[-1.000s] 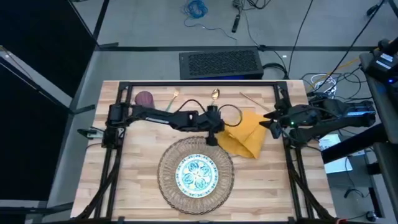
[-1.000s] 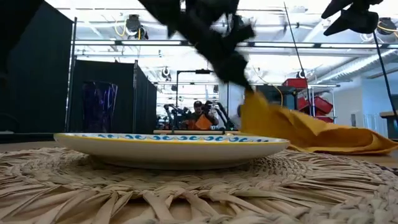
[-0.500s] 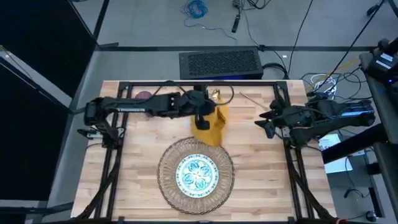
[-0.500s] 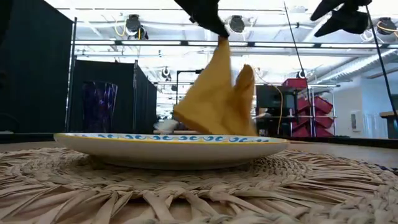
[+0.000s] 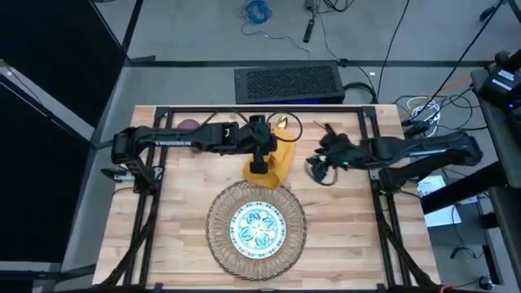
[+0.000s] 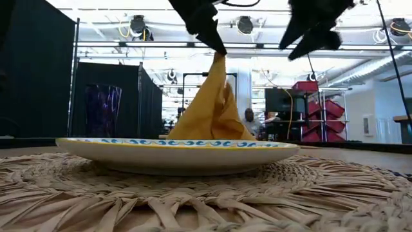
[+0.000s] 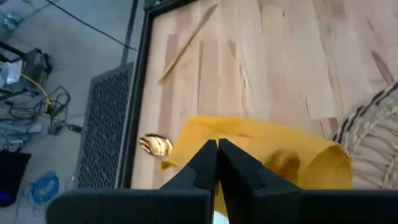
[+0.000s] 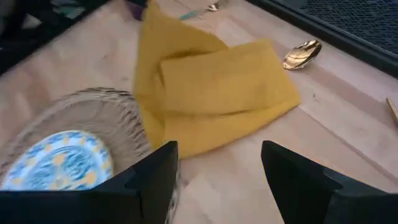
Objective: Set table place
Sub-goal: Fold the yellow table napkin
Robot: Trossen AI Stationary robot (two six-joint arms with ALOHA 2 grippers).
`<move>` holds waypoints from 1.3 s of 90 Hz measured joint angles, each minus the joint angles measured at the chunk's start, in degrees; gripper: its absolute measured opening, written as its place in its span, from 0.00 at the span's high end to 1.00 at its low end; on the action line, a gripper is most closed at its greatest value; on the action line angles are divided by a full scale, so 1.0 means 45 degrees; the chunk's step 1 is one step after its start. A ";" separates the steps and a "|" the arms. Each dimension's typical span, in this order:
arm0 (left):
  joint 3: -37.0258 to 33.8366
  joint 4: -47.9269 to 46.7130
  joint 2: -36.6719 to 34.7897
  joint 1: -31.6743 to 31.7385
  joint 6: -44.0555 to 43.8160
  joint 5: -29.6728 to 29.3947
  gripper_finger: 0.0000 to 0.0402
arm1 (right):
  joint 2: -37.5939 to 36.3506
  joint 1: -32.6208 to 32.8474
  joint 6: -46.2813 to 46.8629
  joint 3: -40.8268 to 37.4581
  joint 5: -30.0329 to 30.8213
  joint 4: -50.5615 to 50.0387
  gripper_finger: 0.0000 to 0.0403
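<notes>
The yellow napkin stands in a peak just beyond the round woven mat, with my left gripper shut on its top. In the low view the napkin hangs below that gripper; the plate's rim hides its lower end. The white plate with the teal pattern rests on the mat. My right gripper hovers open to the napkin's right, touching nothing. The purple cup and the gold spoon are by the far edge. My left gripper pinches the napkin's raised top between its two shut fingers, coming from above and pointing down. The cloth hangs slack below the fingers in folds. In the right wrist view its lower part lies on the table; one layer or several, I cannot tell.
A thin wooden stick lies near the far right corner. The fork lies beyond the napkin in the right wrist view. The table's black frame runs along the edges. Bare wood lies right of the mat.
My left gripper has lifted the napkin from right of the mat and carried it toward the far left, so it now stands peaked beyond the mat. My right gripper has moved from the table's right edge toward the napkin.
</notes>
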 joint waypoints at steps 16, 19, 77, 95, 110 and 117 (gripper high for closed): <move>-0.0005 -0.0014 -0.0003 0.0010 0.0015 -0.0004 1.00 | 0.2067 -0.0570 -0.1120 0.0000 -0.0075 0.2560 0.45; -0.0005 -0.0050 -0.0003 0.0047 0.0051 -0.0009 1.00 | 0.2398 -0.0556 -0.1250 0.0000 -0.0130 0.3109 0.45; -0.0010 0.0092 -0.0024 0.0490 0.0120 -0.0014 1.00 | 0.4340 -0.0186 -0.2810 0.0005 -0.0352 0.6090 0.43; -0.0015 0.0236 -0.0486 0.0993 0.0090 0.0276 1.00 | 0.4345 0.0221 -0.3067 0.0005 0.0827 0.6153 0.36; -0.0015 0.0577 -0.0996 0.1169 0.0011 0.1282 1.00 | 0.4382 0.0253 -0.3125 -0.0054 0.1611 0.6314 0.33; -0.0015 0.0577 -0.1098 0.1157 0.0005 0.1317 1.00 | 0.4430 0.0186 -0.3097 -0.0293 0.1614 0.6596 0.33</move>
